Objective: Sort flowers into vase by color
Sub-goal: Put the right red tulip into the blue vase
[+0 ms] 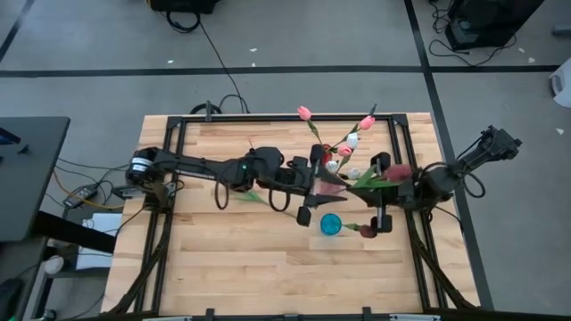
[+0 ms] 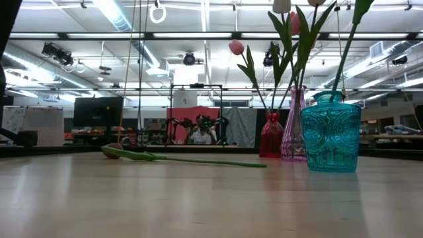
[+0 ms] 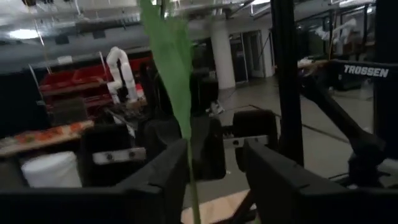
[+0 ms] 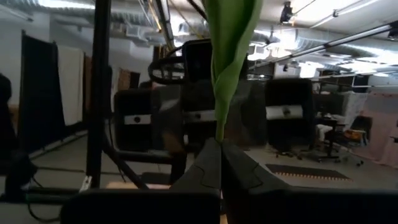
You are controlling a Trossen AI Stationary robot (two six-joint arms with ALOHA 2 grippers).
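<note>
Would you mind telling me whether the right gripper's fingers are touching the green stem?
Touching. In the right wrist view the right gripper has its fingers closed together on the green stem, which rises straight out from between them.

We see pink and white tulips [image 1: 346,141] upright in vases, and one maroon tulip [image 2: 178,158] lying flat on the table.

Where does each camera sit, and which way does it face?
High: overhead, looking straight down; table, both arms.
Low: table height, looking level at teal vase; no arm shown.
Left wrist: past open left end effector, green leaf between.
Right wrist: past right end effector shut on stem.
High and low share the teal vase.
</note>
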